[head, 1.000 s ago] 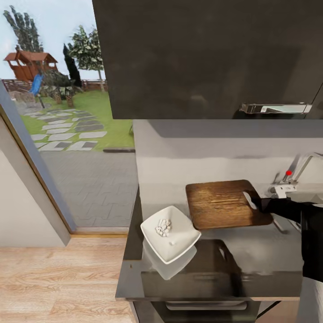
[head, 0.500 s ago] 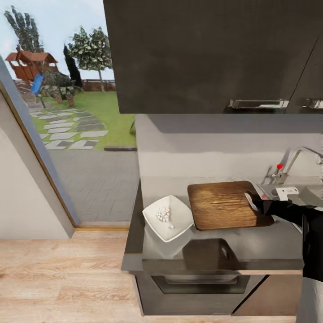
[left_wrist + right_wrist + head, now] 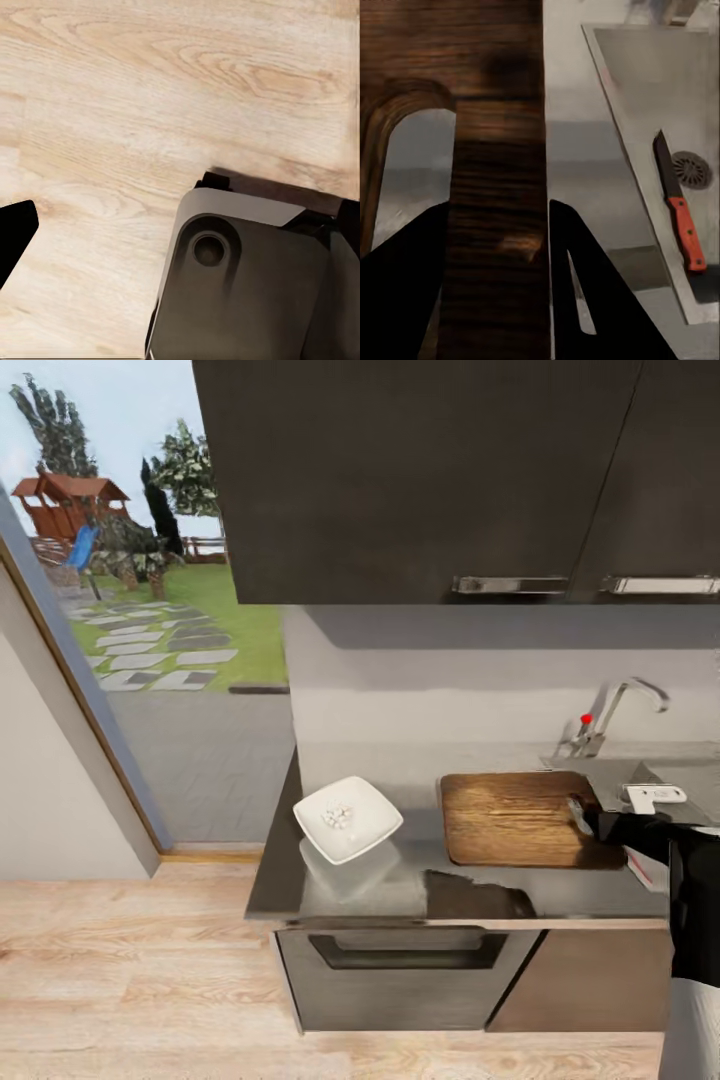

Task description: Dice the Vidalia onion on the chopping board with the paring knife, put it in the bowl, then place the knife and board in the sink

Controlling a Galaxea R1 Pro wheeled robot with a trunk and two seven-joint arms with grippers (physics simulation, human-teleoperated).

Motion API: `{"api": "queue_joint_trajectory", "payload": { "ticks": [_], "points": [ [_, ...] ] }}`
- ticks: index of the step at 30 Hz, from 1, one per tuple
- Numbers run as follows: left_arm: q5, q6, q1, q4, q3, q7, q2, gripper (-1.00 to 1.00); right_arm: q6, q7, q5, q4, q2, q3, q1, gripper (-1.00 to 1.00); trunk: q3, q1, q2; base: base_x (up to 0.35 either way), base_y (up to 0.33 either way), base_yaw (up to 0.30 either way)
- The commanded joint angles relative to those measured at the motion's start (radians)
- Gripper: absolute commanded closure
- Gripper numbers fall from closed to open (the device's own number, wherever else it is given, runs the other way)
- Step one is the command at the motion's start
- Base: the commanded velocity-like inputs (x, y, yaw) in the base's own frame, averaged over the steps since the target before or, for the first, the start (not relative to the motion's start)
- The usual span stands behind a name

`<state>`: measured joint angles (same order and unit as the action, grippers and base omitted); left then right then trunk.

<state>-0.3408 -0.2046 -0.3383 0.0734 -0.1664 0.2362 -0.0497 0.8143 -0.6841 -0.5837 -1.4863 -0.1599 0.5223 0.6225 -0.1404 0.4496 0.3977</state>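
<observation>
My right gripper (image 3: 499, 247) is clenched on the brown wooden chopping board's (image 3: 515, 817) handle end; the rectangular stainless-steel sink (image 3: 656, 97) lies just beyond it, rightward.

right gripper (image 3: 590, 822) clamped on chopping board (image 3: 515, 818)

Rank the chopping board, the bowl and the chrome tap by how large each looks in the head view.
1. chopping board, largest.
2. bowl, clearly smaller.
3. tap, smallest; it stands farther from the camera, so its true size is uncertain.
</observation>
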Motion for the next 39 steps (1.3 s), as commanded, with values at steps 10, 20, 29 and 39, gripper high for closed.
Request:
{"api": "queue_joint_trajectory", "payload": {
  "ticks": [10, 20, 29, 39],
  "points": [
    [-0.007, -0.007, -0.002, 0.005, -0.008, 0.002, -0.001, -1.00, 0.004, 0.334, 0.062, 0.083, 0.003, 0.084, 0.001, 1.00, -0.002, 0.000, 0.002, -0.078, -0.313, 0.000],
    [-0.007, -0.007, -0.002, 0.005, -0.008, 0.002, -0.004, -1.00, -0.063, 0.937, 0.610, 0.117, 0.001, 0.079, 0.002, 1.00, -0.002, 0.000, 0.002, -0.017, -0.314, 0.000],
    [-0.007, -0.007, -0.002, 0.005, -0.008, 0.001, -0.004, -1.00, -0.175, 1.078, 0.654, 0.148, 0.008, 0.066, 0.002, 1.00, -0.002, 0.000, 0.002, 0.000, -0.062, 0.000],
    [-0.007, -0.008, -0.002, 0.005, -0.008, 0.000, -0.004, -1.00, -0.315, 1.236, 0.673, 0.244, 0.035, 0.024, 0.002, 1.00, -0.002, 0.000, 0.002, 0.000, 0.000, 0.000]
  ]
}}
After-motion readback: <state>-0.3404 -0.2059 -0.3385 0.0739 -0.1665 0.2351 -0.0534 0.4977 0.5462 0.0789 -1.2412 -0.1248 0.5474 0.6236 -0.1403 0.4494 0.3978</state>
